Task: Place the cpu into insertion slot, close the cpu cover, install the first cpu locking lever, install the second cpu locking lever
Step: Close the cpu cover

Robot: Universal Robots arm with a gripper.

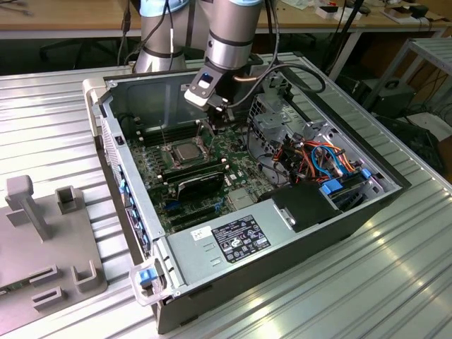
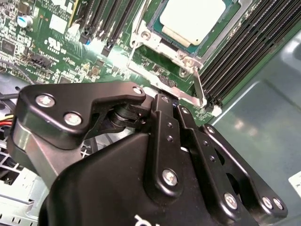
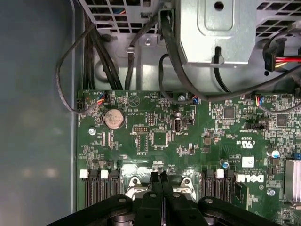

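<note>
In the exterior view the cpu (image 1: pixel 185 150) lies in the insertion slot (image 1: pixel 171 157). In the second wrist view the closed end effector (image 2: pixel 173 106) sits beside the raised cpu cover; slipping off that thin edge could scrape the board (image 2: pixel 56 42)

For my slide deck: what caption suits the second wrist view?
Chip lies inside its metal frame on the green board, with the claw close by.

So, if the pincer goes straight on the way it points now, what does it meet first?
Probably the metal edge of the cpu cover, just beyond the pincer; depth is unclear, so perhaps the green board beside it.
</note>
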